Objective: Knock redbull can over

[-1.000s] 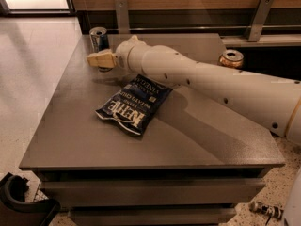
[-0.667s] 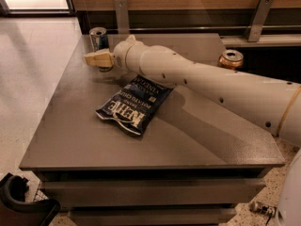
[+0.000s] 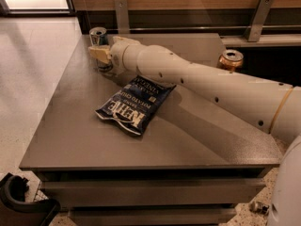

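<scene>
The redbull can [image 3: 98, 37] stands upright at the far left corner of the grey table [image 3: 80, 126]; its silver top and blue upper side show, its middle is hidden behind my gripper. My gripper [image 3: 99, 55], cream-coloured, is at the end of the white arm that reaches across the table from the right. It sits right in front of the can, at or almost at its side.
A dark blue Kettle chip bag [image 3: 134, 103] lies flat in the table's middle, partly under the arm. A wider gold can [image 3: 230, 60] stands at the far right, behind the arm. Metal brackets and a wood wall run along the back. Floor lies left.
The gripper has moved a little toward the can and now overlaps its middle. The can still stands upright; the chip bag has not moved.
</scene>
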Robot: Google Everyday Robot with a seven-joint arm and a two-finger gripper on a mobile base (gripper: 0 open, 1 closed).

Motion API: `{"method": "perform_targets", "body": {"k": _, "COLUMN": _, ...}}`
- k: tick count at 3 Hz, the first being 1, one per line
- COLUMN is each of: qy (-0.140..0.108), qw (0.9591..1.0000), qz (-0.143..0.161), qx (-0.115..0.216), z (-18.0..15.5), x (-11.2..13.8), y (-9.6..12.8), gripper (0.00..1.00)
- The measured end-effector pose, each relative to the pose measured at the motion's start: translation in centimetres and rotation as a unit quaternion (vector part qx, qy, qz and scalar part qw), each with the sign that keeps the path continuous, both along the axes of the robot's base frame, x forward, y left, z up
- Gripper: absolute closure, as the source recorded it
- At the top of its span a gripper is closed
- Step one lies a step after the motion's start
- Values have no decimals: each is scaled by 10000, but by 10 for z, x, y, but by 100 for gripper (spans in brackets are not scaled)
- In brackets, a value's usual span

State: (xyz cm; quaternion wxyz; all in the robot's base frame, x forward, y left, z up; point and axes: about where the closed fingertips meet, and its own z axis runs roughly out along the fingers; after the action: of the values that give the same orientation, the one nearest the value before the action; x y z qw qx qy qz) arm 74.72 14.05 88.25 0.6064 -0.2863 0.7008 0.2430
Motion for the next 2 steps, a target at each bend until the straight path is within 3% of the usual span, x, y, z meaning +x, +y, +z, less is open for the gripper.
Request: {"method": "perform_targets", "body": {"k": 2, "qy": 1, "qw": 10000, "qz": 25, "qx": 3, "z": 0, "x": -1, "y": 4, "gripper": 85}}
